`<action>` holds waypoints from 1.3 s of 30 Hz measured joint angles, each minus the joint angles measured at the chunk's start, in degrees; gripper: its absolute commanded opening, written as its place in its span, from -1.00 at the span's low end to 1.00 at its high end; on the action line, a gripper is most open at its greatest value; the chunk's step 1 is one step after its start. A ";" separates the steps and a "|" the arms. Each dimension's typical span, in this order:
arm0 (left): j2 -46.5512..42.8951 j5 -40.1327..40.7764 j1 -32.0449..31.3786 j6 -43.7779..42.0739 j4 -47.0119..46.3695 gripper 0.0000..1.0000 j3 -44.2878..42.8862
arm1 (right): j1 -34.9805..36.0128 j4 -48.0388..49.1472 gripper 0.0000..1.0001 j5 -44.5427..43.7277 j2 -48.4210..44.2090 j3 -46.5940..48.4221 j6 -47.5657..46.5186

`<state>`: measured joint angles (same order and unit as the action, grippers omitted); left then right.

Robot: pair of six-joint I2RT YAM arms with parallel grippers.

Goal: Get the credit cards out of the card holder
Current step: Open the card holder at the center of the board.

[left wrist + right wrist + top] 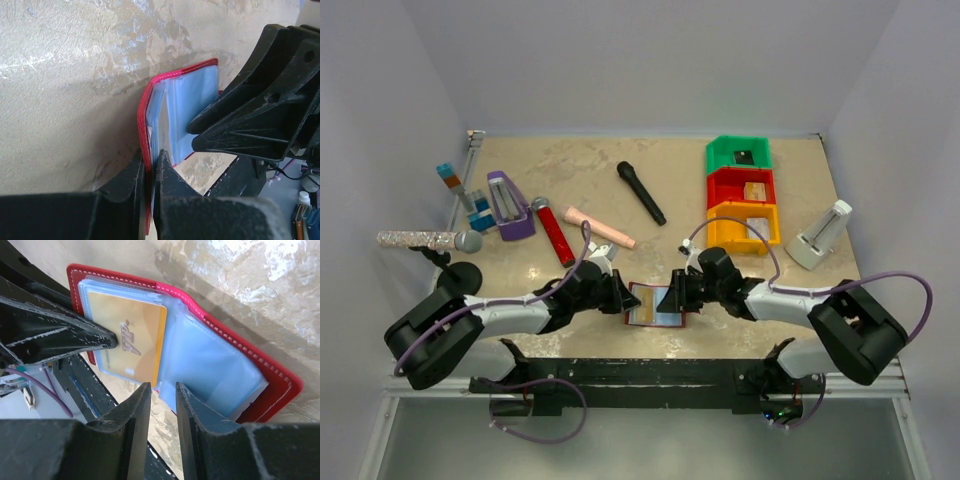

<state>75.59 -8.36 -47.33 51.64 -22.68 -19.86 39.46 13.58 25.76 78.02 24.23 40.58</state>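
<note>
Left hand (151, 161) on red card holder (192, 105)

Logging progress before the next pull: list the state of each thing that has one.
card holder: open, sleeves showing.
gold card: inside, not yet pulled out.
left gripper: shut on the card holder's cover.
right gripper: jaws slightly apart at the sleeves' edge.

Beige marbled tabletop (580, 170); pale grey walls (650, 60) on three sides; even light.
</note>
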 measured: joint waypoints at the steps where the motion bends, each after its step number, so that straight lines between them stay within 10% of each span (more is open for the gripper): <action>1: 0.46 -0.33 0.13 0.13 -0.44 -0.94 0.00 | -0.17 0.63 -0.37 0.37 0.39 -0.52 0.13; 15: 2.12 -1.38 2.89 0.70 2.75 -0.01 -0.15 | -0.55 7.39 -0.37 1.49 2.54 -3.45 0.74; 39: -14.47 0.68 3.63 -1.97 14.08 -0.12 -1.36 | -0.66 -4.68 -0.23 0.59 -11.74 -1.42 -1.92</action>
<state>61.12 -7.68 -43.70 49.67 -8.60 -21.21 38.81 8.91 26.35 66.28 22.81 38.65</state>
